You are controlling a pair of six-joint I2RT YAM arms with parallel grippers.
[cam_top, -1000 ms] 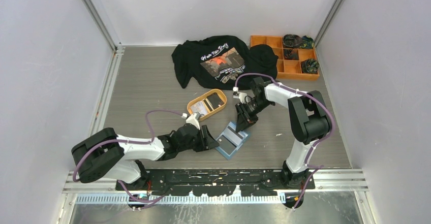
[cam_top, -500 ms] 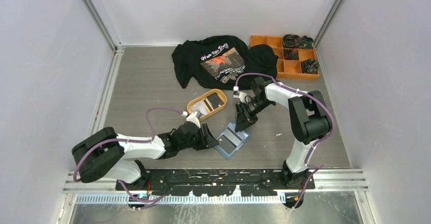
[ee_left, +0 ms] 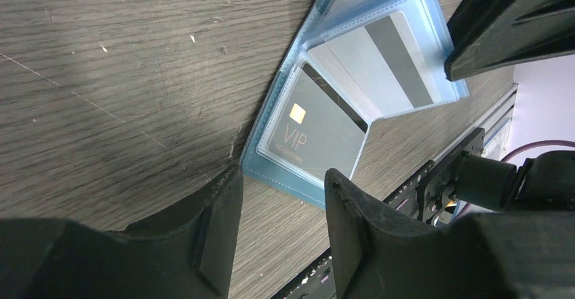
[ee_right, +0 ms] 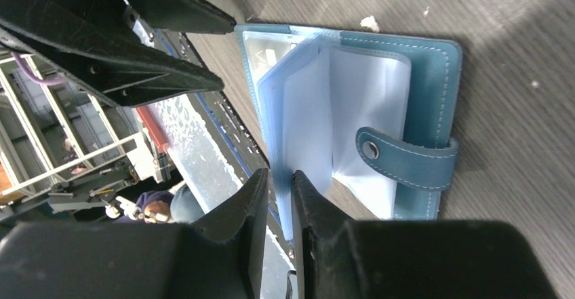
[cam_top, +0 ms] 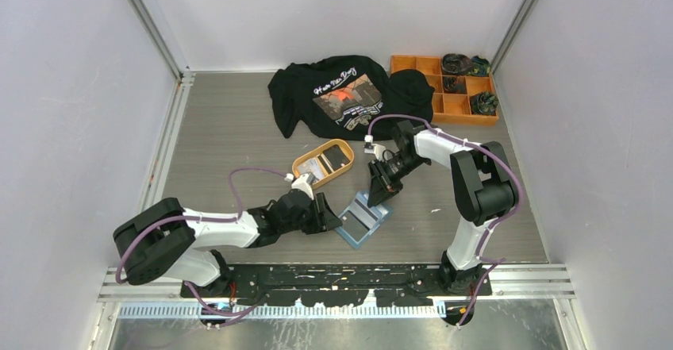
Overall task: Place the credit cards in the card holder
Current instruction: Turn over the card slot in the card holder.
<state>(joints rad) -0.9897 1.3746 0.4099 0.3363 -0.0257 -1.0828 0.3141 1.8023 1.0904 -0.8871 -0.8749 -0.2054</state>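
right wrist: right gripper (ee_right: 279, 177) is closing on the card holder (ee_right: 434, 75) inner leaf (ee_right: 298, 109), opening a slot for cards; left gripper (ee_left: 283, 175) at the holder's corner, half-open, empty.

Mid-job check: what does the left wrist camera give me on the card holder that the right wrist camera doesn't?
Left wrist only: a dark VIP card and a light striped card already in pockets, with the left tool open astride the holder's corner. Right wrist only: the snap tab and the right tool closing on a pocket page. Both: the card holder lying open on the table.
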